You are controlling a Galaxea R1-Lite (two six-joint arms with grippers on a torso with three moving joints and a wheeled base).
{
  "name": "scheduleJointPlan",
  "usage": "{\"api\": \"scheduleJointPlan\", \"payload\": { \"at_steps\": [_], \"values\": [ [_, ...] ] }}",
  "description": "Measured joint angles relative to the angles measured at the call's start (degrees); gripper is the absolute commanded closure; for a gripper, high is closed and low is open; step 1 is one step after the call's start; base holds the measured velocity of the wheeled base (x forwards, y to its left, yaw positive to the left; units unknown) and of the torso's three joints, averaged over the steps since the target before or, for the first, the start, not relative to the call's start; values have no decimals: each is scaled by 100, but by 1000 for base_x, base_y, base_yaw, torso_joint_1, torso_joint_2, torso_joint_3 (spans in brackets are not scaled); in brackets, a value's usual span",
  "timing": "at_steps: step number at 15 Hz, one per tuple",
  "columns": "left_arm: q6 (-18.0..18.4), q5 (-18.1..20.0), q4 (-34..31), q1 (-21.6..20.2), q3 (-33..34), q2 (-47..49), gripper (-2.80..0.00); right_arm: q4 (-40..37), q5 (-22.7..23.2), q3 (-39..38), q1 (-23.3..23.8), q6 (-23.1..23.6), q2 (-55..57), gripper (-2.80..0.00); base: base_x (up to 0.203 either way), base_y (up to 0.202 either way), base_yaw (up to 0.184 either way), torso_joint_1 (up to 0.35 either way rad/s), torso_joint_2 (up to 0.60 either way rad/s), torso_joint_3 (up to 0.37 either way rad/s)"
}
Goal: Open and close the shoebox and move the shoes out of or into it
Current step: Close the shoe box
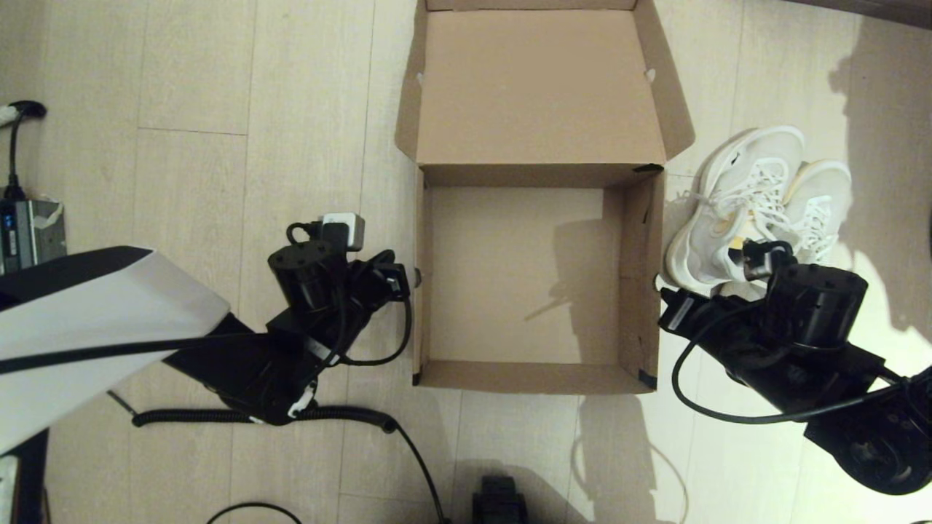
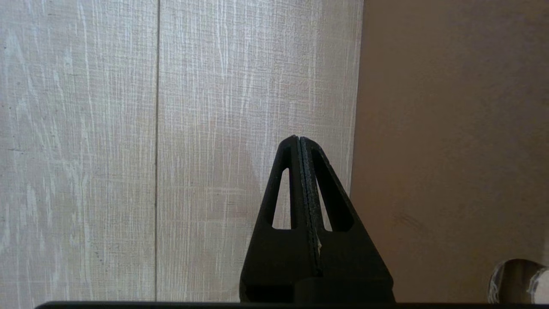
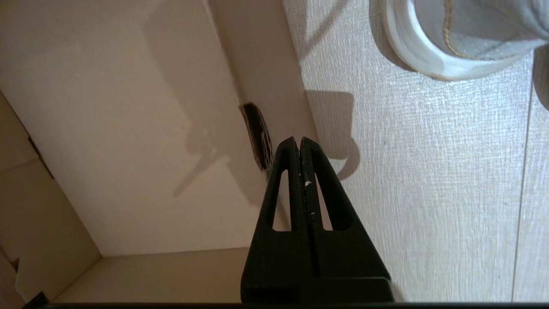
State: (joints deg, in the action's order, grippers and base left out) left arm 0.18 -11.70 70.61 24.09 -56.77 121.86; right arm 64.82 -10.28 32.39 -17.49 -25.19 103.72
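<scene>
The brown shoebox (image 1: 635, 306) stands open on the floor in the middle, with nothing inside, and its lid (image 1: 539, 87) is folded back on the far side. The two white sneakers (image 1: 735, 204) lie side by side on the floor just right of the box. My left gripper (image 1: 415, 275) is shut and empty, its tip at the outside of the box's left wall (image 2: 450, 128). My right gripper (image 1: 661, 290) is shut and empty above the box's right wall (image 3: 266, 86), next to the nearer sneaker's heel (image 3: 446, 47).
A grey device with a black cable (image 1: 29, 233) sits at the far left. A coiled cable (image 1: 218, 417) and loose leads (image 1: 419, 451) lie on the wood floor (image 1: 196, 182) near me. A dark object (image 1: 499, 502) shows at the bottom edge.
</scene>
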Motion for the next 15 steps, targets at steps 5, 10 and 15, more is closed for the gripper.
{"api": "scheduleJointPlan", "payload": {
  "at_steps": [5,10,15],
  "values": [
    [6,7,-6,33,-28,17,0,4,0,219,49,0,179,0,0,0,0,0,0,0],
    [0,-22,1,257,158,-2,0,1,-91,-37,46,28,167,0,0,0,0,0,0,0],
    [0,-64,65,452,857,-264,0,1,-106,-542,-88,8,-12,0,0,0,0,0,0,0]
  ]
}}
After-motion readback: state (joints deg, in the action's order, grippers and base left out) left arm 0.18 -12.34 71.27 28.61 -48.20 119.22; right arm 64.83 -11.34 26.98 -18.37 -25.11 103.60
